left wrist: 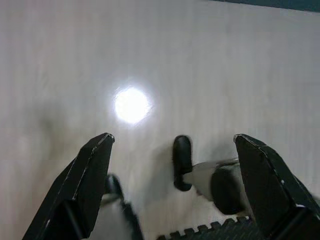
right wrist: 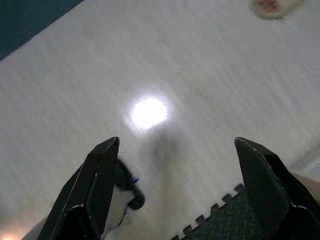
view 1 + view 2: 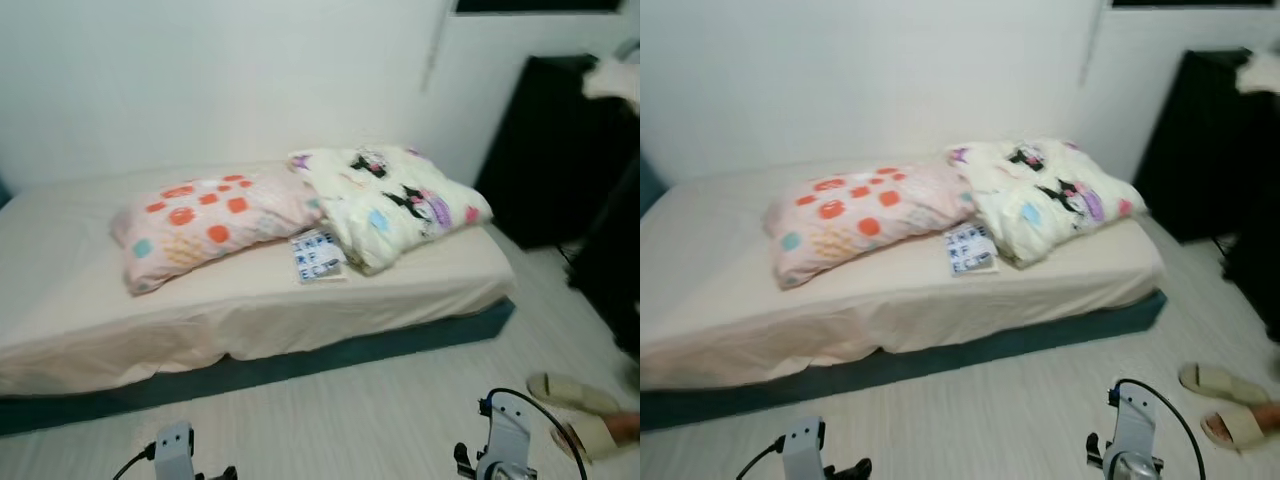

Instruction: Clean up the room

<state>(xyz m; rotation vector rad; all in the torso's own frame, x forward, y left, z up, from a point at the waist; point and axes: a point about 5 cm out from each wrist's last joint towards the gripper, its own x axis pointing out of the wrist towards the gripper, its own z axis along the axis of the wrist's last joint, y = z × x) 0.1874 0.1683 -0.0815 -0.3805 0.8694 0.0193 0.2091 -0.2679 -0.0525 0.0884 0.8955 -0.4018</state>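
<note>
A low bed (image 3: 120,320) with a cream sheet and a teal base stands ahead of me against the white wall. On it lie a pink pillow (image 3: 205,228) with orange and red squares, a cream pillow (image 3: 395,200) with cartoon prints, and a small printed packet (image 3: 318,257) between them. Both arms hang low over the pale floor in front of the bed. My left gripper (image 1: 172,165) is open above bare floor. My right gripper (image 2: 175,165) is open too, also over bare floor.
A dark cabinet (image 3: 560,150) stands at the right by the wall. A pair of beige slippers (image 3: 580,410) lies on the floor at the right, with a person's foot in one. A dark foam mat edge (image 2: 220,215) lies under my right gripper.
</note>
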